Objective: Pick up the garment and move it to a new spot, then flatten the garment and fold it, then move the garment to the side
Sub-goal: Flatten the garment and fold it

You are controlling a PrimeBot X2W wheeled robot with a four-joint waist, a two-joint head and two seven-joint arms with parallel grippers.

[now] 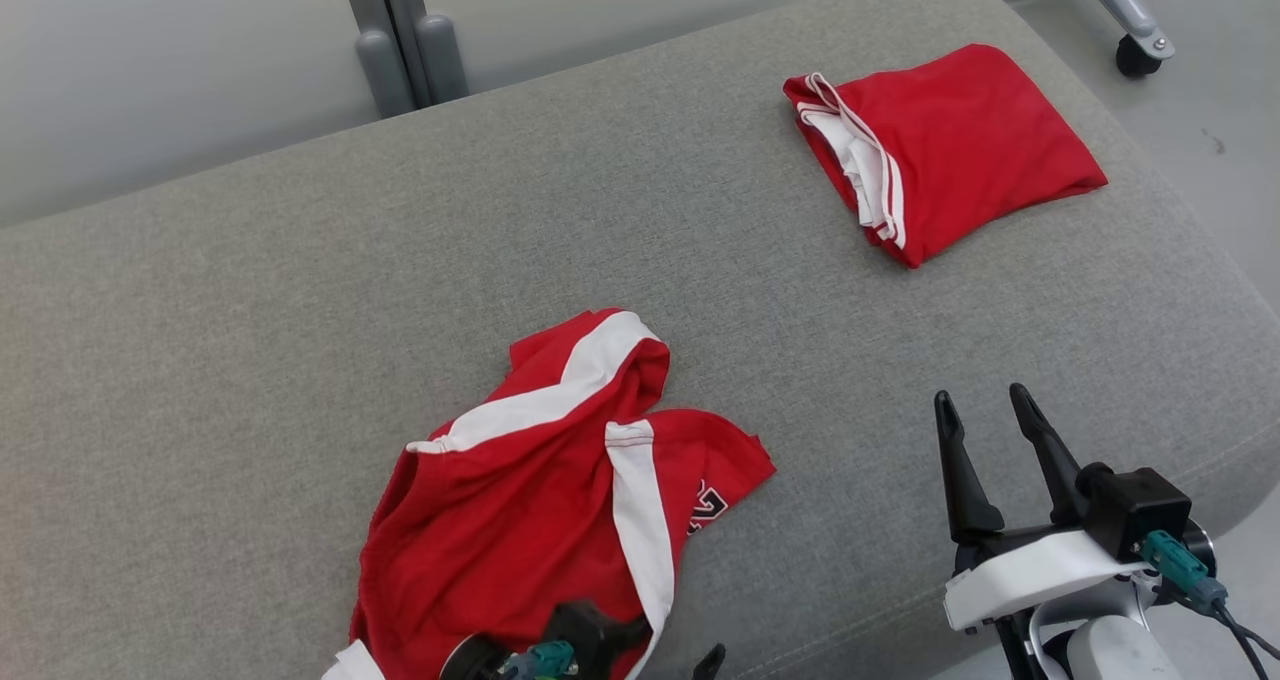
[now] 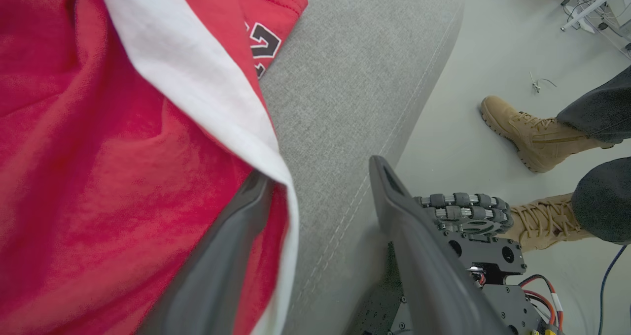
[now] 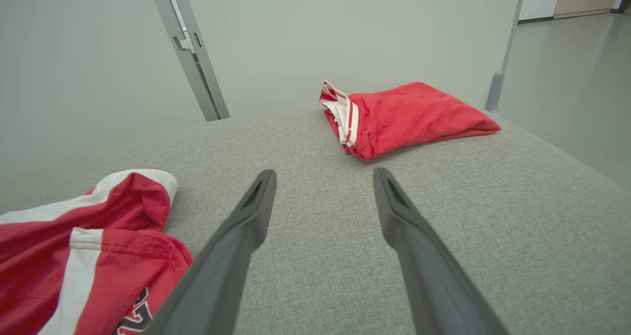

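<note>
The crumpled red garment [image 1: 520,520] is lying at six o'clock on the grey cushion [image 1: 300,290], the left gripper [image 2: 320,172] gaping astride its white edge, clamping nothing; the right gripper [image 1: 981,397] is hovering open, empty, at four o'clock.

A grey fabric cushion [image 1: 300,290] carries two red pieces with white trim. The crumpled garment [image 1: 530,520] lies at its near edge, left of middle. The folded garment [image 1: 960,140] lies flat near the far right corner, well apart from it.
</note>
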